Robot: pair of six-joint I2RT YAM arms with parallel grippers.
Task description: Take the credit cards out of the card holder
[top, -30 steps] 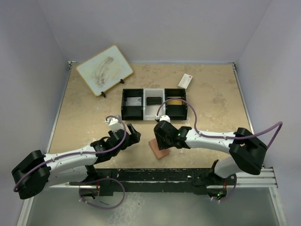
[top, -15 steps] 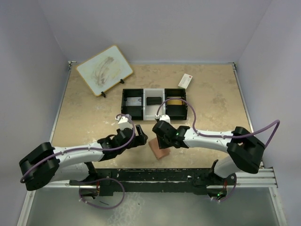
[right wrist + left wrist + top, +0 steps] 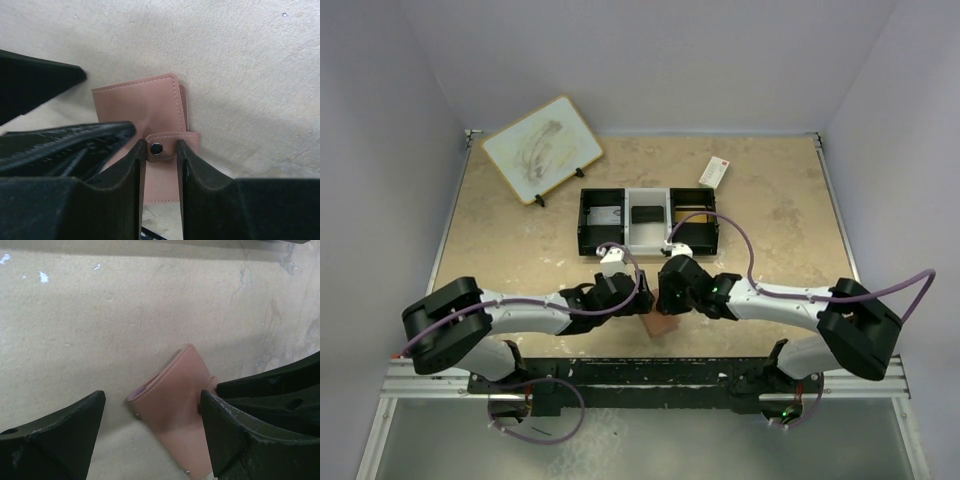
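Swinging in since a second ago, my left gripper (image 3: 152, 402) now stands wide-jawed astride the salmon-tan leather bifold card holder (image 3: 135, 107), which lies closed by the near edge of the table (image 3: 770, 230). On my right gripper (image 3: 159, 150) the jaws flank its snap strap (image 3: 191, 142); whether they grip, I cannot tell. Beyond sits a black-and-white three-compartment tray (image 3: 583, 220).

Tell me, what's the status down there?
Left gripper open, straddling the holder. Right gripper narrow over its snap, grip unclear. Holder lies folded on the table. Nothing blocking.
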